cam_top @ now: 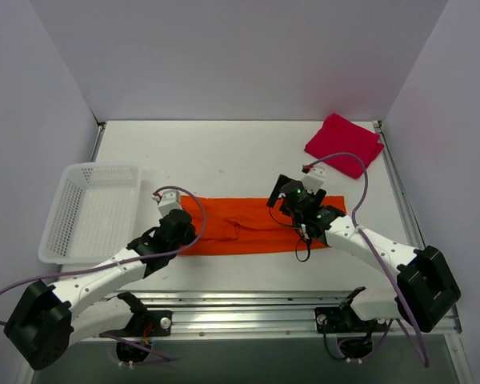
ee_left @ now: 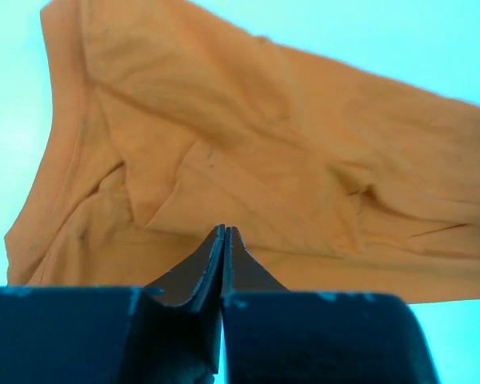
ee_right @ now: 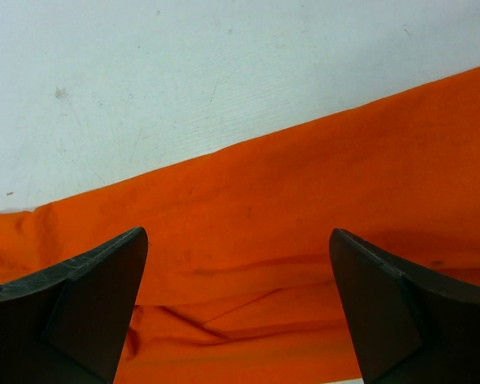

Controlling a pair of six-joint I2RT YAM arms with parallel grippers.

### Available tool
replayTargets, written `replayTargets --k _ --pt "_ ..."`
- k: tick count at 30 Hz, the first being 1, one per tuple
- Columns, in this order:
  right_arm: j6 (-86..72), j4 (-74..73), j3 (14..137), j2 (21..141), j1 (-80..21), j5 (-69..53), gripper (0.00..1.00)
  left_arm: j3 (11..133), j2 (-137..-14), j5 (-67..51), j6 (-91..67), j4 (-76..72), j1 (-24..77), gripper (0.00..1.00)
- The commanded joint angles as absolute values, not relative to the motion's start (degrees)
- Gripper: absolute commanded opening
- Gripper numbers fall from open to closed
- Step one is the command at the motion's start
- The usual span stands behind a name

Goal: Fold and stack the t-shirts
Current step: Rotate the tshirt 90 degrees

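At the near edge of the worktop, the left arm rises from its base at about 7 o'clock and stretches low and forward towards 1 o'clock, its wrist over the left end of the orange t-shirt. The left end effector is clenched: in its wrist view the two dark fingers press flat together with their tips over the wrinkled cloth near its near hem, and no fabric is caught between them. The right arm comes from its base at about 5 o'clock, bends at the elbow and reaches towards 10 o'clock, bringing its wrist over the right part of the same shirt. The right end effector is released, its fingers spread wide above the orange cloth with nothing between them, the shirt's far edge and bare worktop beyond. The orange t-shirt lies at the middle of the worktop as a long flat band running from 9 o'clock to 3 o'clock, creased near its centre. At about 9 o'clock, left of the left wrist and apart from the shirt, stands the white mesh basket, only its perforated floor showing inside. Farthest off, at about 1 o'clock near the far right corner, the red t-shirt rests as a folded bundle, close to the right arm
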State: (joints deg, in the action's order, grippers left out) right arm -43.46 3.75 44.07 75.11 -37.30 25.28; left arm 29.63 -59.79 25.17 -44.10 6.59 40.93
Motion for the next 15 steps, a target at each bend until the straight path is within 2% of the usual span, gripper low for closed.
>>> replayTargets --k 1,7,12,15 --pt "-44.12 1.76 45.35 69.89 -37.97 28.04 0.92 30.68 -64.24 25.49 -52.55 13.72 41.13 0.11" --pt "-44.47 0.26 44.30 62.76 -37.97 30.23 0.93 31.38 -76.01 23.56 -57.74 12.92 42.19 0.11" --pt "-43.77 -1.85 43.86 58.98 -37.79 31.03 0.94 32.60 -88.20 22.68 -56.52 3.44 40.70 0.08" --pt "-43.16 -3.42 45.52 59.06 -37.71 30.85 0.94 36.02 -96.72 18.12 -53.72 -2.71 36.57 0.06"
